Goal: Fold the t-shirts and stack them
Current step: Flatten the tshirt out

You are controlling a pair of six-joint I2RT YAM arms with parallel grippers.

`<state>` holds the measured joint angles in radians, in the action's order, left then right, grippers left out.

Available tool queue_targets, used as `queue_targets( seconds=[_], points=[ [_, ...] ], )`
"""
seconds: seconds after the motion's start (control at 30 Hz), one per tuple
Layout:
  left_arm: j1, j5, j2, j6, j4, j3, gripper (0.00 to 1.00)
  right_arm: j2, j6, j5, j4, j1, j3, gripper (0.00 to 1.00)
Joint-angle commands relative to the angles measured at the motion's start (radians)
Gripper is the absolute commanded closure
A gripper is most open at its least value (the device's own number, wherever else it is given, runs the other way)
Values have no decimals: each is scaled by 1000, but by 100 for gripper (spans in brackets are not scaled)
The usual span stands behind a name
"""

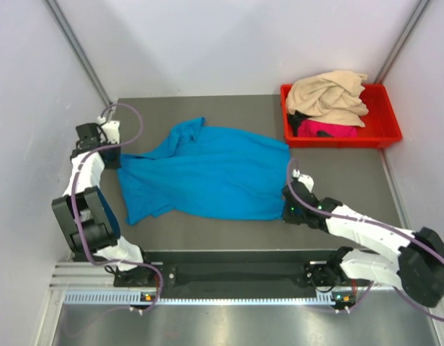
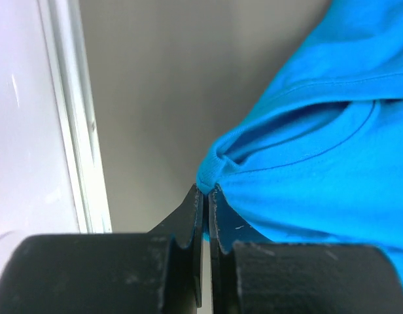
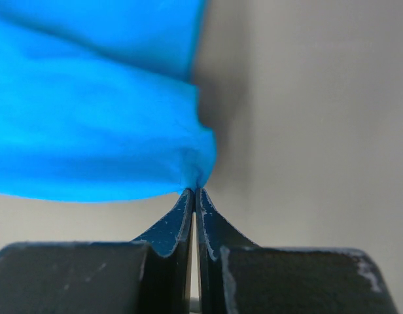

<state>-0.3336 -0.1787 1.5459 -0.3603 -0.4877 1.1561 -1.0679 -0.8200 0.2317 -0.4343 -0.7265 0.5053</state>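
Blue shirt (image 1: 207, 173): spread rumpled over the middle of the table (image 1: 352, 187), length running left to right, no fold made yet. Pinched at both ends. Left gripper (image 2: 205, 191): closed tight on a small bunch of cloth at the shirt's far-left corner, close to the left wall. Right gripper (image 3: 196, 191): likewise closed on a nip of the right edge, toward the near side. Gripped at opposite ends most likely to draw the cloth taut and smooth out the wrinkles before folding; taken only by the very edge, probably to keep the arms off the cloth. Which end carries the collar: hard to tell. Beige shirt (image 1: 329, 94) and pink shirt (image 1: 330, 130): heaped in the red bin (image 1: 388, 133) at the far right, beige over pink, right next to the blue one, probably parked there to leave room for working one shirt at a time.
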Motion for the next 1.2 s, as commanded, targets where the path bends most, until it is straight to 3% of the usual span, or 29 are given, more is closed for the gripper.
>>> queue_targets(
  seconds=[0.0,0.23,0.3,0.33,0.37,0.5,0.7,0.8,0.93,1.0,1.07,1.17],
  points=[
    [-76,-61,71,-52,6,0,100,-90,154,-6,84,62,79,100],
    [-96,-16,198,-57,83,74,99,-248,315,-51,141,237,222,100],
    [-97,-24,226,-51,93,100,80,-292,344,-69,143,257,268,100],
    [-96,-48,229,-60,86,105,66,-305,351,-92,144,257,280,100],
    [-97,-82,215,-93,54,100,44,-319,355,-103,144,257,295,100],
    [-94,-266,62,-218,27,-18,18,-349,361,-108,146,262,297,100],
    [-26,-306,-193,-483,-86,-258,23,-311,372,-97,151,321,262,100],
    [48,-230,-273,-641,-143,-398,24,-291,389,-108,143,363,245,100],
    [108,-157,-366,-770,-147,-551,18,-264,406,-129,137,400,220,100],
    [134,-153,-403,-798,-144,-581,17,-253,417,-146,141,415,214,100],
    [159,-168,-414,-786,-152,-596,6,-247,426,-157,147,420,207,100],
    [235,-122,-397,-766,-158,-602,5,-242,430,-167,151,421,199,100]
  ],
)
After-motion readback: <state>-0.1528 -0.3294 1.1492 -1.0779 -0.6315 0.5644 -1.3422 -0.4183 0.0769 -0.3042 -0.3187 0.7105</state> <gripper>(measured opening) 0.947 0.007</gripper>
